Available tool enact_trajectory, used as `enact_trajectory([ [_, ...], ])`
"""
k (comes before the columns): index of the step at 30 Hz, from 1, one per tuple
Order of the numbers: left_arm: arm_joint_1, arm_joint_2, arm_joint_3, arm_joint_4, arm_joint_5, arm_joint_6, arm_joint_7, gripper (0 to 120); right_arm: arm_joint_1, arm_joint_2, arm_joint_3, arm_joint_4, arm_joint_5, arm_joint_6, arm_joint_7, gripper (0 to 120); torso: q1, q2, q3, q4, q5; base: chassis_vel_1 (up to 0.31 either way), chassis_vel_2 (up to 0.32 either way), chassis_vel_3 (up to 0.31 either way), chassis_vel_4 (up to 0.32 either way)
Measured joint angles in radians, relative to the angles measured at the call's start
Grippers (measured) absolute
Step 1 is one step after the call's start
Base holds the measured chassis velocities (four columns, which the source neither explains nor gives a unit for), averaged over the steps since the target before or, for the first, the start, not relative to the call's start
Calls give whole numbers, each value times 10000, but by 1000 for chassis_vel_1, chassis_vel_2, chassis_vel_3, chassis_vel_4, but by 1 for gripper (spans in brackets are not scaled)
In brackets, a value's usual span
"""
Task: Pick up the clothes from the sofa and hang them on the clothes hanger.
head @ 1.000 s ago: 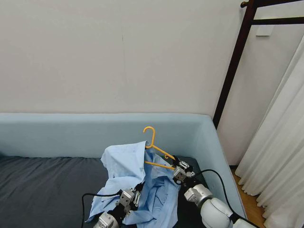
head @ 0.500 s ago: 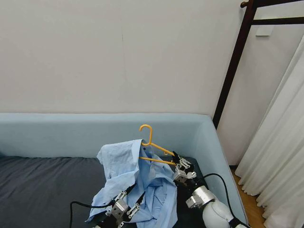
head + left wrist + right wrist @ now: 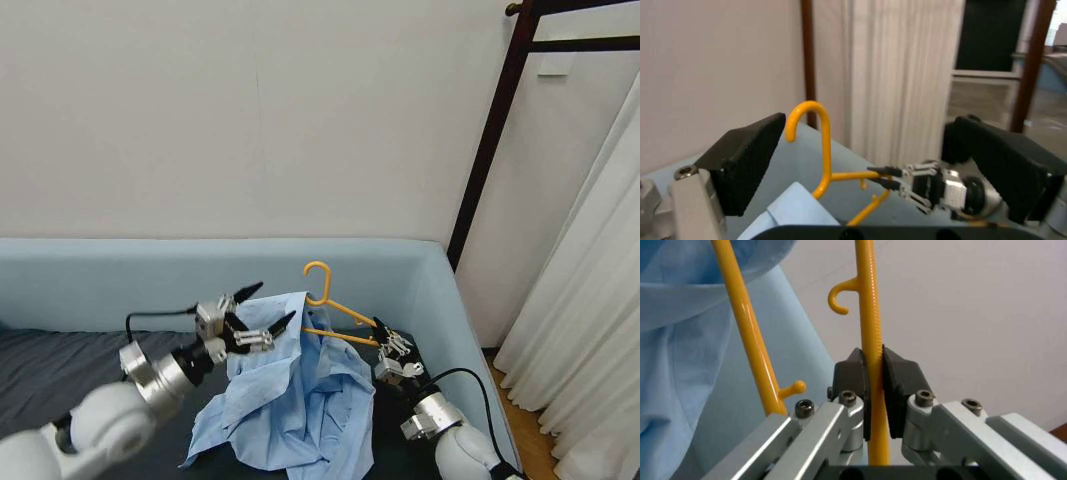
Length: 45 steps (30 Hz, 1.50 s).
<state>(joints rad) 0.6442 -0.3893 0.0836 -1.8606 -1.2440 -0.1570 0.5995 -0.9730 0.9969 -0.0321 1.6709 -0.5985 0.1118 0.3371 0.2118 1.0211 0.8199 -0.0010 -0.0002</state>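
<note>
Pinching glossy hanger [image 3: 867, 300], right hand [image 3: 875, 385], rumpled shirt [image 3: 300, 400]

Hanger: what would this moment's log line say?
right hand shut on hanger | left hand open by shirt | shirt draped on hanger

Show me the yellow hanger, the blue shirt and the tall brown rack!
yellow hanger [image 3: 869, 315]: right wrist view, on the bar with the little hook.
blue shirt [image 3: 300, 400]: head view, middle of the crumpled cloth.
brown rack [image 3: 487, 150]: head view, on its slanting post.

You're in a home living room: sofa [image 3: 100, 280], white curtain [image 3: 590, 330], dark wooden coat stand [image 3: 495, 130], plain wall [image 3: 250, 120].
</note>
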Motion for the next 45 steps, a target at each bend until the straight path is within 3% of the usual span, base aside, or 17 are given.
enact_trajectory([
  [2, -779, 62, 190, 731, -307, 639, 1344, 100, 141, 58, -160, -63, 31, 34, 58, 5, 1, 0, 0, -10, -5, 0, 0, 0, 0],
  [5, -1957, 115, 986, 1857, -355, 1371, 2588, 100, 439, 210, -481, -137, 64, 103, 99, 5, 0, 0, -1, 15, 2, 0, 0, 0, 0],
  [6, -1957, 115, 986, 1857, -355, 1371, 2588, 100, 439, 210, -481, -137, 64, 103, 99, 5, 0, 0, -1, 15, 2, 0, 0, 0, 0],
  [10, -4142, -392, 3160, 3147, 62, 1720, 2979, 100, 326, 232, -326, -60, -194, 324, 226, 5, 1, 0, 0, -9, 1, 0, 0, 0, 0],
  [16, -5845, -910, 4608, 4342, 535, 1805, 3238, 100, 93, 221, -16, -63, -658, 572, 311, 5, 1, 0, 0, -5, 3, 0, 0, 0, 0],
  [22, -6512, -1041, 5671, 4780, 995, 1823, 3837, 99, 64, 233, 23, -32, -781, 580, 364, 5, 1, -1, -1, 1, 1, 0, 0, 0, 0],
  [26, -6510, -1058, 5915, 4808, 1373, 1827, 4137, 96, 20, 200, 38, 29, -852, 566, 374, 5, 1, 0, -2, 0, 1, 0, 0, 0, 0],
  [29, -6479, -1124, 6035, 4912, 1595, 1817, 4226, 90, -36, 146, 44, 89, -871, 562, 374, 5, 1, -1, -2, 1, -1, 0, 0, 0, 0],
  [45, -6254, -1354, 5907, 5040, 2427, 1469, 4120, 28, -154, 33, 70, 88, -1140, 694, 387, 5, 0, 0, -1, -1, 0, 0, 0, 0, 0],
])
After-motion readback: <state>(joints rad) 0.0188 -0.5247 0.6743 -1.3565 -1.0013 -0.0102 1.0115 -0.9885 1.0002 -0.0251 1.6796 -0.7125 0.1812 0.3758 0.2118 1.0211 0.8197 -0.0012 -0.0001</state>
